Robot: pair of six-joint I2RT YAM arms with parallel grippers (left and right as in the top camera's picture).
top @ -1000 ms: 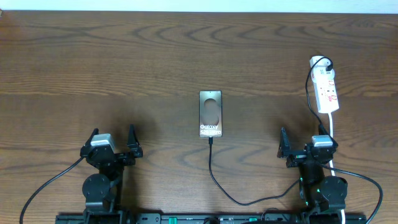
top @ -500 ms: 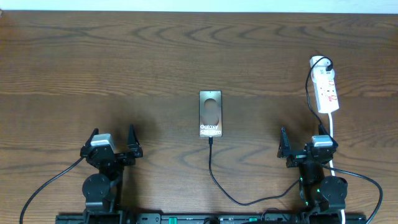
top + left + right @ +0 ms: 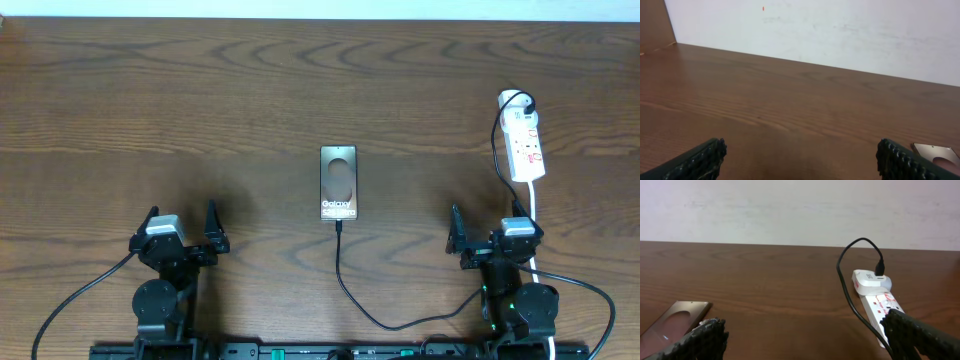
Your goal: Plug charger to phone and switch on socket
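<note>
The phone [image 3: 339, 183] lies flat at the table's middle, "Galaxy" lettering toward me. It also shows in the right wrist view [image 3: 675, 320] and at the edge of the left wrist view [image 3: 936, 152]. The charger's black cable [image 3: 345, 280] has its plug tip at the phone's near end [image 3: 339, 224] and loops toward the right arm. Its white adapter [image 3: 514, 101] sits in the far end of the socket [image 3: 526, 147], also in the right wrist view [image 3: 880, 304]. My left gripper [image 3: 181, 232] and right gripper [image 3: 487, 236] are open and empty, near the front edge.
The socket's thick white cord [image 3: 535, 205] runs down past the right arm. The black cable [image 3: 852, 305] passes below the right gripper. A white wall stands behind the table's far edge.
</note>
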